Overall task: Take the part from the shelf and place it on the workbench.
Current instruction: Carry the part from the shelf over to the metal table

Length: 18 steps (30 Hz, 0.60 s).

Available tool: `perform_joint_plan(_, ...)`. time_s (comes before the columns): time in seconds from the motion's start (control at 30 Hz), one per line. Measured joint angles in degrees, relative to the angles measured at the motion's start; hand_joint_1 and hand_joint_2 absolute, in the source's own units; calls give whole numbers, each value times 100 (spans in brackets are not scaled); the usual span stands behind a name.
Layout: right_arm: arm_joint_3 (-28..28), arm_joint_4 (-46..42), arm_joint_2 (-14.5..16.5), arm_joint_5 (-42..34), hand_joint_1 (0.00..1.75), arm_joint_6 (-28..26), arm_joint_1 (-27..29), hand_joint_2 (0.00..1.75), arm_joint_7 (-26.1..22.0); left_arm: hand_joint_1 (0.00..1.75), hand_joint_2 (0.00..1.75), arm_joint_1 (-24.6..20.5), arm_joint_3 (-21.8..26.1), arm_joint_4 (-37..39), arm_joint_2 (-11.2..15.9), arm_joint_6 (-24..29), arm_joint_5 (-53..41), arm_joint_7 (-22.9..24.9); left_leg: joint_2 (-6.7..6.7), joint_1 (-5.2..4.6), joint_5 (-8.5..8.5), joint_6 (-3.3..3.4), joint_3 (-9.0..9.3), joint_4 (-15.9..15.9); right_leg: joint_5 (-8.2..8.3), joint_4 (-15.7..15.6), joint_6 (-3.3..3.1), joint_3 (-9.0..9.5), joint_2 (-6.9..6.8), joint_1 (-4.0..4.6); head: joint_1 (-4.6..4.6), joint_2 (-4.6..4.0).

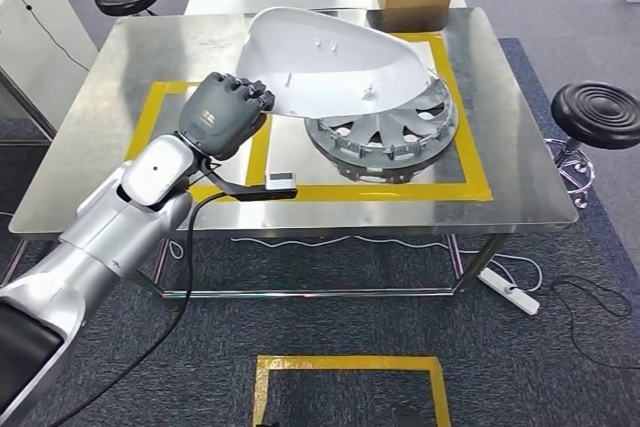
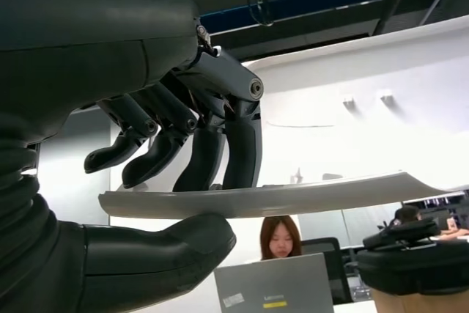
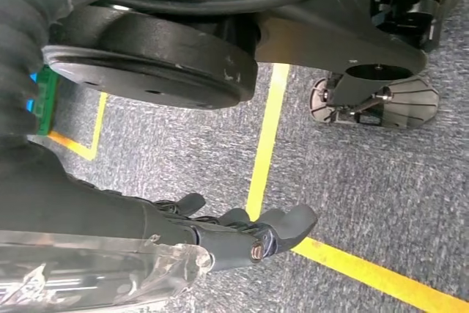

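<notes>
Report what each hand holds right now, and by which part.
The left hand grips the white part at its near edge, thumb under, fingers over. The right hand hangs above the floor holding nothing.

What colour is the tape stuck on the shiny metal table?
Yellow. The tape marks a rectangle on the shiny metal table, clearest in the head view.

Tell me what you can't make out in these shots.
- Wheel cover, head view: its far part is hidden under the white part.
- Left hand, head view: the thumb is hidden under the part; the left wrist view shows it beneath the edge.
- Right hand, right wrist view: blurred and partly behind clear wrap; open or shut is unclear.
</notes>
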Motion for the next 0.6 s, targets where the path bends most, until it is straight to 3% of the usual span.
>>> perform_joint_plan(0.03, 0, 0, -1, -1, 0, 0, -2, 175, -1, 175, 175, -14, 2, 0, -2, 0, 0, 0, 5, 2, 136, 12, 167, -371, -24, 12, 30, 9, 9, 10, -7, 0)
perform_joint_plan(0.1, 0, 0, -2, -1, 0, -1, -5, 175, -1, 175, 175, -27, 1, 0, -6, 1, -1, 0, 10, -4, 189, 61, 331, -740, -54, 14, 88, 7, 14, 33, -10, 0)
perform_joint_plan(0.17, 0, 0, -2, -1, 0, -1, -2, 175, 1, 175, 175, -21, 1, 0, -2, 2, 0, 0, 2, -8, 155, 141, 347, -778, -68, -8, 146, 4, 10, 34, -6, 0)
perform_joint_plan(0.23, 0, 0, -2, 2, 0, 0, 1, 175, 1, 175, 175, -20, 6, 0, 2, 10, 7, 0, 0, 3, 151, 216, 370, -792, -185, 147, 194, -62, -11, 29, 19, 0)
perform_joint_plan(0.33, -1, 0, -2, 5, 0, 2, -15, 175, -9, 175, 175, -2, 7, 0, -4, 30, 15, -2, -5, -4, 126, 287, 409, -797, -651, 1188, 218, -568, -31, 36, 82, 0)
perform_joint_plan(0.37, -1, 0, -2, 8, 0, 3, -30, 175, -15, 175, 175, 15, 5, 0, -3, 35, 14, -3, -5, -12, 114, 297, 422, -796, -738, 1512, 218, -749, -31, 39, 86, 0)
perform_joint_plan(0.4, -1, 0, -2, 11, 0, 3, -43, 175, -21, 175, 175, 30, 3, 0, -3, 42, 12, -4, -5, -17, 100, 303, 439, -796, -719, 1648, 215, -847, -31, 42, 89, 0)
perform_joint_plan(0.43, -1, 0, -2, 16, 0, 3, -55, 175, -22, 175, 175, 41, 2, 0, -4, 48, 10, -6, -8, -21, 83, 301, 463, -795, -581, 1547, 207, -829, -31, 43, 90, 0)
perform_joint_plan(0.53, -2, 0, -7, 22, 0, -1, -37, 175, -6, 175, 175, 32, 3, 0, -5, 67, 7, -9, -28, -30, 22, 255, 538, -784, 31, 443, 171, -357, -32, 43, 93, 0)
perform_joint_plan(0.6, -2, 0, -7, 27, 0, -1, -26, 175, -1, 175, 175, 21, 4, 0, -1, 78, 14, -19, -40, -51, 10, 225, 534, -774, 133, 49, 156, -175, -21, 42, 88, 0)
